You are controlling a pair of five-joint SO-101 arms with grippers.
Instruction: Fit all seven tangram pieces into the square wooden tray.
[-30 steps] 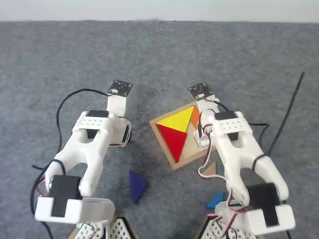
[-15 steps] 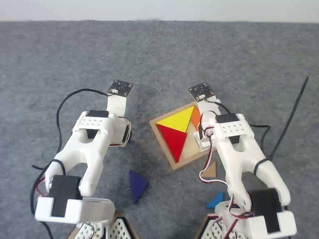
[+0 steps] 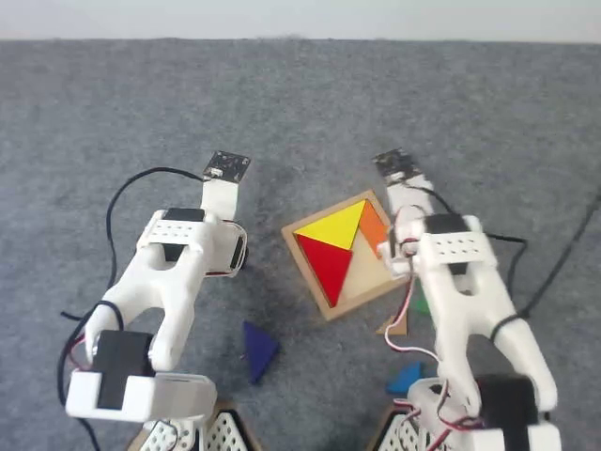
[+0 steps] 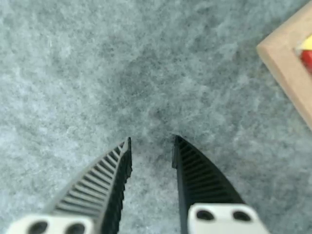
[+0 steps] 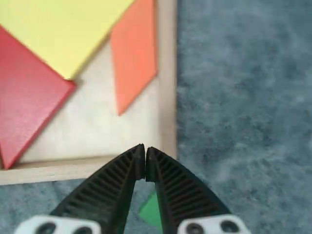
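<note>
The grey table [image 3: 113, 103] carries the square wooden tray [image 3: 324, 305], which holds a yellow triangle [image 3: 333, 228], a red triangle [image 3: 326, 263] and an orange piece [image 3: 373, 224]. The right gripper [image 5: 145, 151], fingers pressed together with nothing between them, hangs over the tray's rim with a green piece [image 5: 152, 212] just beneath, while the left gripper [image 4: 151, 141] is spread apart over the table beside the tray. A dark blue piece [image 3: 258, 349], a lighter blue piece [image 3: 406, 379] and a tan triangle [image 3: 398, 322] lie outside.
</note>
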